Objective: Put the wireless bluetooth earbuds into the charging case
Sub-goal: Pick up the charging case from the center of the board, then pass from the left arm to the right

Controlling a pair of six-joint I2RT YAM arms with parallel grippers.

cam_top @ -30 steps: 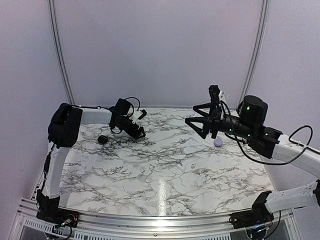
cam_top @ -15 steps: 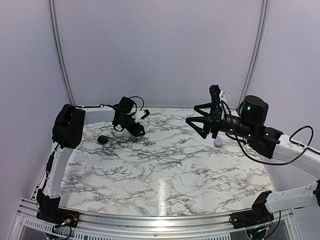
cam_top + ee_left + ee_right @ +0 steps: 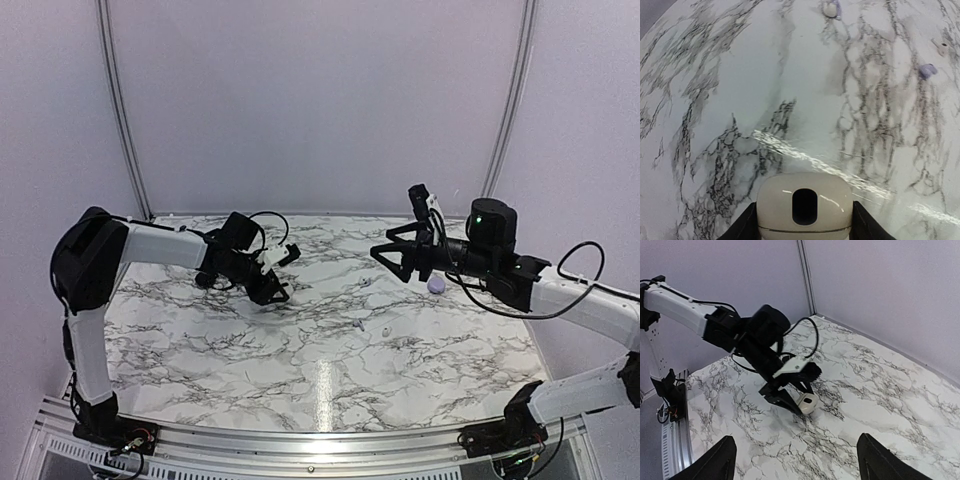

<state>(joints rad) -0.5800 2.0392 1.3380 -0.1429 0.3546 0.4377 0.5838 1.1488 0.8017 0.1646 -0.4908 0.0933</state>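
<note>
A marbled white tabletop sits between plain lilac walls, with two robot arms reaching in from the left and right edges.

Three tiny earbuds lie loose just right of the tabletop's centre, each apart from the others: a pale earbud, a white earbud and a lilac earbud. A rounded lilac case rests alone toward the far right corner, below the right arm.

The left gripper is left of centre in the far half of the tabletop. Its two black fingers press against either side of one white charging case – a smooth pebble shape with a dark oval slot facing the camera. The case is held low over the marble, and it is not clear whether it touches the surface. It is well apart from the earbuds, with marble between them.

The right gripper hangs in the air over the far right part of the tabletop – its fingers are spread wide and grasp nothing.
</note>
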